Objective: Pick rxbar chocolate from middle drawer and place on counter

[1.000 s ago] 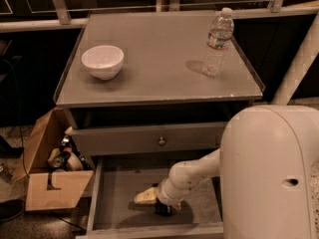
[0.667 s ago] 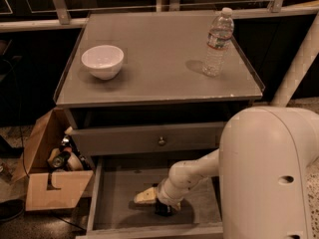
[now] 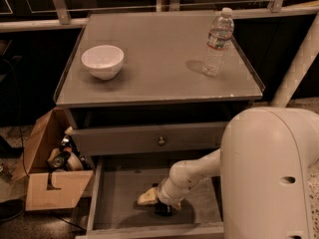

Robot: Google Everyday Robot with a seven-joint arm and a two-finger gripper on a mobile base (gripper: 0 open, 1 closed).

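Observation:
The middle drawer (image 3: 117,195) is pulled open below the counter (image 3: 159,78), showing its flat grey floor. My gripper (image 3: 152,202) is down inside the drawer, near the middle of the floor, at the end of the white arm (image 3: 192,173). A small dark shape (image 3: 163,210) lies right under the gripper; it may be the rxbar chocolate, but I cannot tell whether it is held. My large white arm housing (image 3: 271,173) hides the drawer's right side.
A white bowl (image 3: 102,61) stands on the counter's left and a clear water bottle (image 3: 218,43) on its right. The drawer front above has a brass knob (image 3: 161,141) and is closed. An open cardboard box (image 3: 50,180) of clutter sits on the floor at left.

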